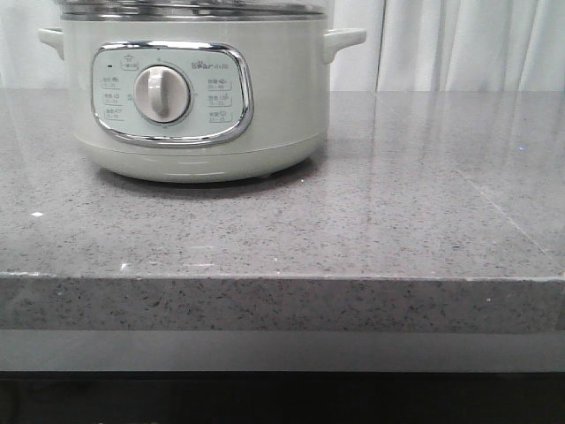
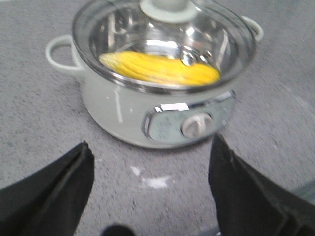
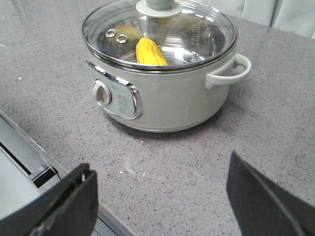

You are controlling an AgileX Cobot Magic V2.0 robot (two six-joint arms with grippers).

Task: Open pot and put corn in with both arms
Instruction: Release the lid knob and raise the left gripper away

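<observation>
We see the pot at ten o'clock on the grey counter, its glass lid on. The corn lies inside, so we judge the task essentially finished. Our left gripper and right gripper hang spread apart, holding nothing.

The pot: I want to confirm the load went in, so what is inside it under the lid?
Through the glass lid of the pot, the corn lies inside on the shiny metal bottom. The lid's knob and glare cover part of the interior.
</observation>
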